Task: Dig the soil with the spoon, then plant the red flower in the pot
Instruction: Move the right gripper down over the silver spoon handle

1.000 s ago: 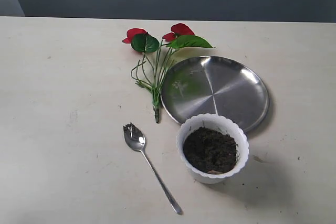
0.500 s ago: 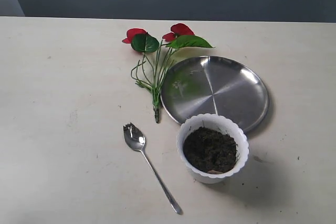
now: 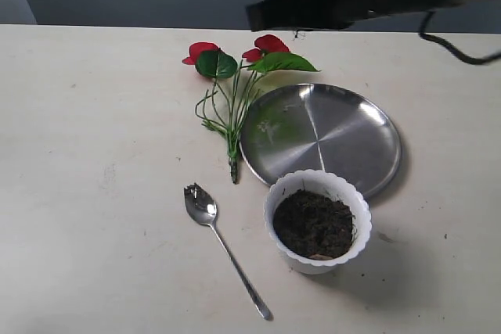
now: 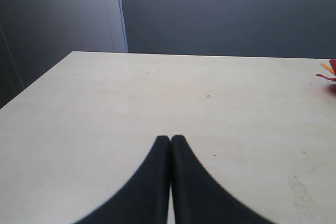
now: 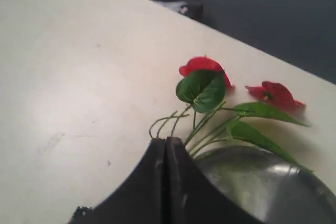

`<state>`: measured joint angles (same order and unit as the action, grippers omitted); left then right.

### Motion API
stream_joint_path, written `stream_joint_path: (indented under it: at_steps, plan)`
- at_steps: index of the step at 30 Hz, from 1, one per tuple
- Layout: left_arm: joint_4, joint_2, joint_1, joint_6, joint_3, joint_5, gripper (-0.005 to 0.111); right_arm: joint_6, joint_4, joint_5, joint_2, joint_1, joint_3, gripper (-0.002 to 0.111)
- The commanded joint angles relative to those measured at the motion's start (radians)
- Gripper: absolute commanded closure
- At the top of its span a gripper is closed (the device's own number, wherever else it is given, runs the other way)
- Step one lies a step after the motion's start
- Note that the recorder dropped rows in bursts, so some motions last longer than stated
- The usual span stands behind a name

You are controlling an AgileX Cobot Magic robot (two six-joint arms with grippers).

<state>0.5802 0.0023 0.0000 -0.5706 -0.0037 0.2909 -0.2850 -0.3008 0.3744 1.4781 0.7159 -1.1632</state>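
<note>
Slim shiny metal teaspoon flat on pale bench, lower centre, untouched; bowl dirt-flecked. Small white scalloped plastic pot just right of it, dark crumbly soil inside. Red artificial anthurium sprig upper centre, beside round steel plate. Right gripper and left gripper: jaws pressed together, empty. Risks: thin handle skidding under pinch; pot tipping while digging; soil scattering.
</note>
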Motion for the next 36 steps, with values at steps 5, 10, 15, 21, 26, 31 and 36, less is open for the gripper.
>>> stream_joint_path:
  at_steps: [5, 10, 15, 21, 26, 31, 36]
  plan:
    - [0.000, -0.002, 0.001, -0.002, 0.004, -0.007, 0.106, 0.434, 0.488, 0.600, 0.349, 0.022, -0.444, 0.109]
    - [0.000, -0.002, 0.001, -0.002, 0.004, -0.007, 0.106, 0.433, 0.436, 0.601, 0.365, 0.108, -0.448, 0.109]
    - [0.000, -0.002, 0.001, -0.002, 0.004, -0.007, 0.106, 0.431, 0.369, 0.623, 0.386, 0.190, -0.448, 0.109]
    - [0.000, -0.002, 0.001, -0.002, 0.004, -0.007, 0.106, 0.356, 0.258, 0.692, 0.489, 0.215, -0.448, 0.108]
    - [0.000, -0.002, 0.001, -0.002, 0.004, -0.007, 0.106, 0.248, 0.073, 0.729, 0.543, 0.224, -0.448, 0.085]
    - [0.000, -0.002, 0.001, -0.002, 0.004, -0.007, 0.106, 0.255, 0.111, 0.689, 0.547, 0.267, -0.417, 0.071]
    - [0.000, -0.002, 0.001, -0.002, 0.004, -0.007, 0.106, 0.263, 0.120, 0.639, 0.552, 0.298, -0.375, 0.075]
